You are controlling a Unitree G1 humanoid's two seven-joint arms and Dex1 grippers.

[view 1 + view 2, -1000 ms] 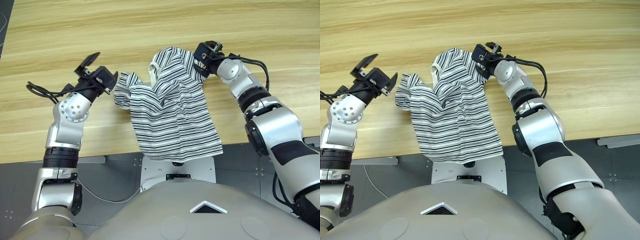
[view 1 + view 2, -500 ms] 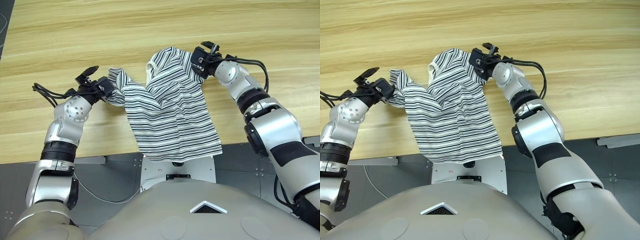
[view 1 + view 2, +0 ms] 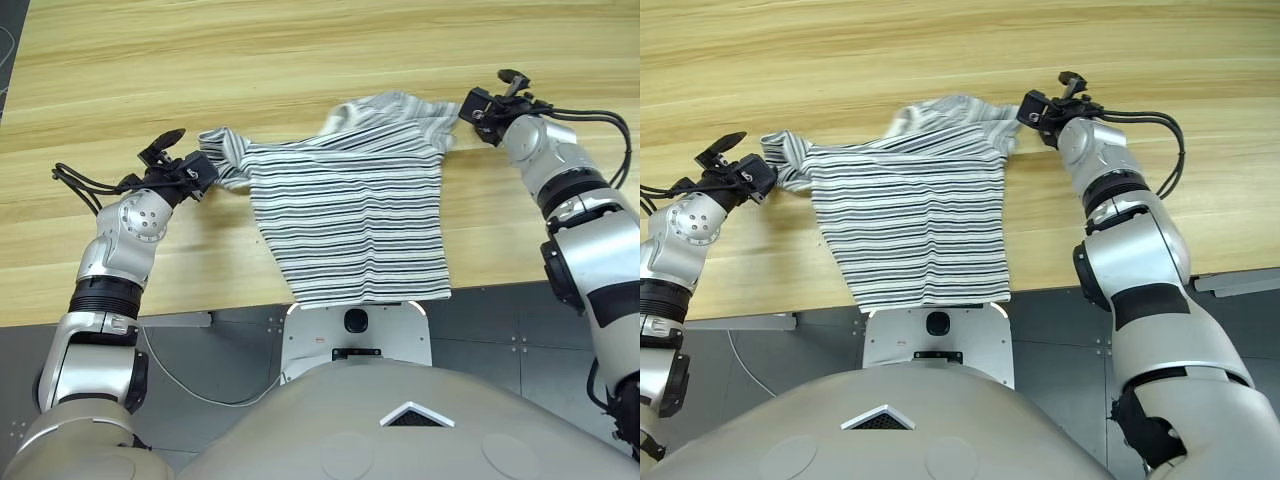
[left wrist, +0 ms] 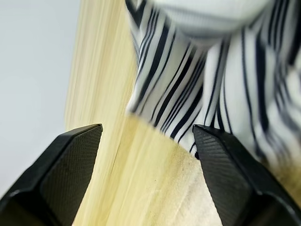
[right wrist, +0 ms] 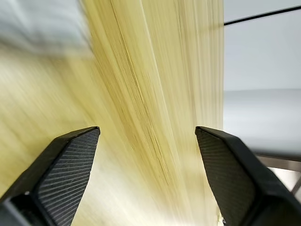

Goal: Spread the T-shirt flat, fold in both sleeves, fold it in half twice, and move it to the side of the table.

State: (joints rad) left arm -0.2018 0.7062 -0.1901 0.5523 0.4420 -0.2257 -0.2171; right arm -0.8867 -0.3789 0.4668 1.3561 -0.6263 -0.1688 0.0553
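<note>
T-shirt [image 3: 350, 215] spread on table [image 3: 300, 50] between left gripper [image 3: 183, 158], right gripper [image 3: 478, 100].

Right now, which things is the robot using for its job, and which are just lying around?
For the job:
striped T-shirt
left gripper
right gripper
wooden table

Just there:
grey floor past the table's near edge
</note>
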